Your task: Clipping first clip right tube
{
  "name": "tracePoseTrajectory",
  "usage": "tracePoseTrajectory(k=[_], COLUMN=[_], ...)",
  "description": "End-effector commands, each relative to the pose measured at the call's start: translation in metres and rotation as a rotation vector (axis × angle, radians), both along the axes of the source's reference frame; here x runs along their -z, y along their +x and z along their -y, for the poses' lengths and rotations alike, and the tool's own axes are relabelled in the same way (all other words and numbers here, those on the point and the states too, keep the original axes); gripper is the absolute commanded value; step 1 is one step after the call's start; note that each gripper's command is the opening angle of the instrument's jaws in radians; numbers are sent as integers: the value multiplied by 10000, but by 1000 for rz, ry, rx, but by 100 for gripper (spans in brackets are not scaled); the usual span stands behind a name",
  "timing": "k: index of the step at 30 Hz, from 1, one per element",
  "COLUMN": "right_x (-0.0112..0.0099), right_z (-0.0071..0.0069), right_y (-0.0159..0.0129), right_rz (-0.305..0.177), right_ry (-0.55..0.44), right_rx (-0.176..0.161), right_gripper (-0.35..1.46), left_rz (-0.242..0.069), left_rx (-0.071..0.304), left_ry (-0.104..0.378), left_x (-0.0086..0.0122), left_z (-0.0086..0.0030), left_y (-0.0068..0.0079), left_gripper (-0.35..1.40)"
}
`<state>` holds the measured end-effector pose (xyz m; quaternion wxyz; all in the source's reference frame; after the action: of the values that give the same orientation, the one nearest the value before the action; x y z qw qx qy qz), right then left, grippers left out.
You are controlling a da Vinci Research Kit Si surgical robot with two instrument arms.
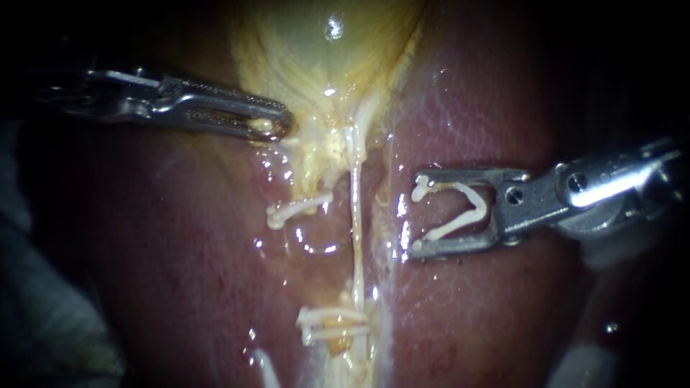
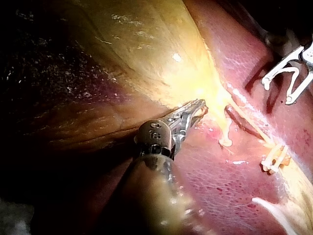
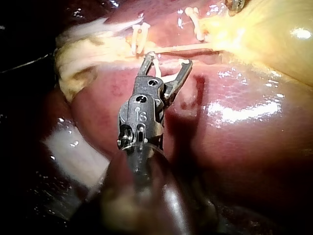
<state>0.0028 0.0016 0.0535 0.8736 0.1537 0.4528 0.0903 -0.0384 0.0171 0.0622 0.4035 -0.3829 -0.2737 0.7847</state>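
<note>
Pinching the gallbladder (image 1: 323, 50) at its narrow lower edge, the left instrument (image 1: 273, 128) has its jaws pressed together on that tissue. Its shaft lies almost level, coming in from the left. I judge that it is holding the neck taut and to the side.

Just below it, an upper clip (image 1: 298, 210) sits closed on a short stub beside the right tube (image 1: 355, 223). Two lower clips (image 1: 334, 327), side by side, cross the yellowish tissue farther down; whether they catch the right tube I cannot tell.

The right tube is a thin pale strand running down from the gallbladder over the liver (image 1: 489, 309), and it is bare between the levels of the upper and lower clips.

To its right, the right instrument (image 1: 419, 214) lies level with that bare stretch. Its jaws are spread wide and carry the loaded clip (image 1: 460, 208), one white leg seated against each jaw, with the mouth facing the tube. The tips are near the tube but do not reach it.

The clip looks loaded and aimed only. What remains is to advance until the tube lies between the legs, squeeze, and let go.
</note>
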Motion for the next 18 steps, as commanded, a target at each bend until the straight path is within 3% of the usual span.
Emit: tracePoseTrajectory(k=[1,3,8,11,15,18], right_x=[0,0,0,-1,-3,-9], right_z=[0,0,1,1,2,5], right_y=[-1,-1,-1,0,4,9], right_rz=[0,0,-4,-6,-14,-33], right_ry=[0,0,5,8,18,67], right_rx=[0,0,6,10,23,0], right_gripper=[50,50,50,50,50,50], left_rz=[2,5,-8,-4,-5,-7], left_rx=[-1,-4,32,43,50,52], left_ry=[2,7,7,5,4,1], left_x=[2,13,55,73,78,74], left_z=[-1,-5,-22,-30,-28,-25], left_y=[2,10,34,41,39,36], left_gripper=[-35,-35,-35,-35,-35,-35])
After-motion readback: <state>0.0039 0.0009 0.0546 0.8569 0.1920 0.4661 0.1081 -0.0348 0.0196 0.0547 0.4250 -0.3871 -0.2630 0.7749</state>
